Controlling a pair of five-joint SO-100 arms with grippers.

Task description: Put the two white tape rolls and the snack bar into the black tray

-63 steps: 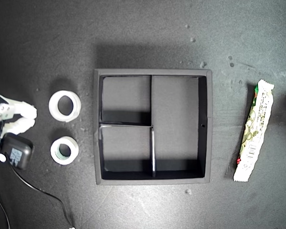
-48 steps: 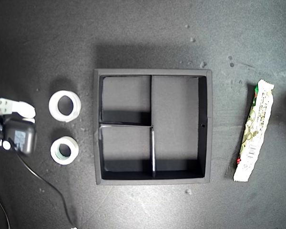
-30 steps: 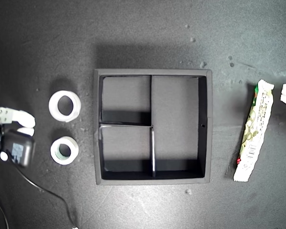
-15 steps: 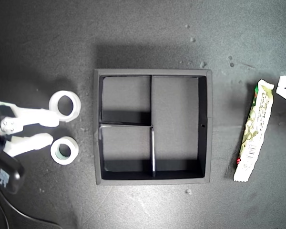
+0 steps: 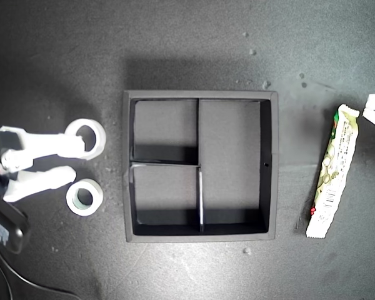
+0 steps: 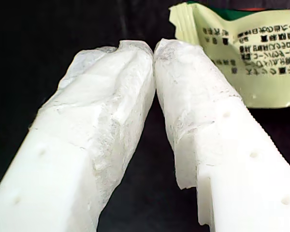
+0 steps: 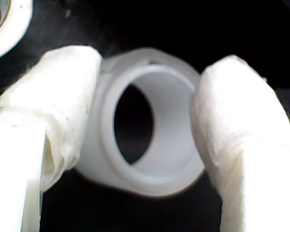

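The black tray (image 5: pixel 127 187) sits mid-table with all three compartments bare. Two white tape rolls lie to the exterior view's left of it: an upper roll (image 5: pixel 100 139) and a lower roll with a greenish-grey core (image 5: pixel 70 201). My second gripper (image 5: pixel 76 161) is open; one finger overlaps the upper roll's rim, and that roll (image 7: pixel 169 159) shows between the fingers with the other roll (image 7: pixel 9 24) off to the side. The snack bar (image 5: pixel 334 172) lies to the exterior view's right of the tray. My first gripper (image 5: pixel 370 107) is shut on nothing, its tips (image 6: pixel 153 48) beside the bar's crinkled end (image 6: pixel 246 58).
A black camera block with a cable (image 5: pixel 6 228) hangs on the second arm at the exterior view's lower left. The table is a dark mat with small white specks (image 5: pixel 246 251). The tray's raised walls stand between the rolls and the snack bar.
My second gripper has opened and reached toward the exterior view's right, up to the upper roll. My first gripper has come in at the exterior view's right edge beside the snack bar's far end.
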